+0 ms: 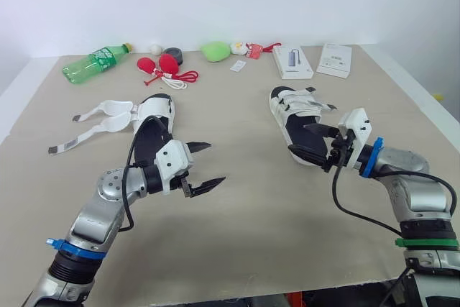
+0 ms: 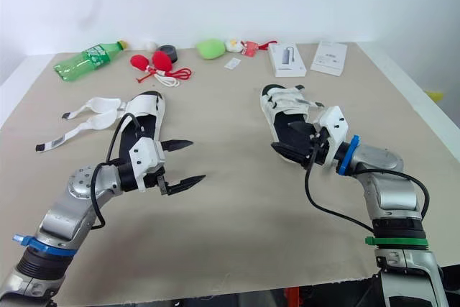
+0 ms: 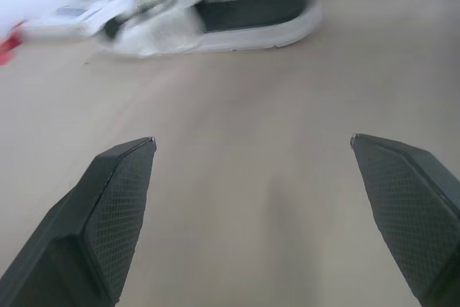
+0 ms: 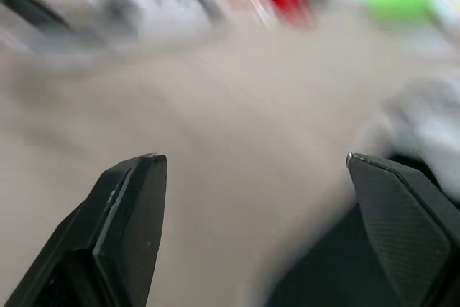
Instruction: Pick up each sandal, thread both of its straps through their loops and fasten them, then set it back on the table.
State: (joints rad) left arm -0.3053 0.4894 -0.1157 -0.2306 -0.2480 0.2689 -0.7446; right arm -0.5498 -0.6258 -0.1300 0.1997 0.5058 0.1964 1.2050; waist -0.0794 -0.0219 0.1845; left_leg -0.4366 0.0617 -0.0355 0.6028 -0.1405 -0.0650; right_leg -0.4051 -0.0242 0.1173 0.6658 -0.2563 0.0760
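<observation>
Since the right sandal [image 1: 295,108] lies on the tabletop [image 1: 273,213] with both straps seemingly closed across it, while the left sandal [image 1: 162,109] has its two straps [image 1: 100,115] trailing loose out to the robot's left, the work looks about half done and the step in hand appears to be the changeover to the second shoe.

The right tool [image 1: 302,140] sits at the heel end of the right sandal, spread wide. In the right wrist view the dark footbed lies close against one finger [image 4: 402,213], but nothing is clamped, and whether it touches I cannot tell.

The left tool [image 1: 215,162] hovers over bare tabletop just beside the left sandal, on the side away from the straps. Its fingers [image 3: 108,206] are wide apart and it carries nothing.

The next move probably calls for the left tool to turn toward the left sandal and take it by the sole edge or heel. That would leave the straps free for the right tool to catch and feed through their loops
</observation>
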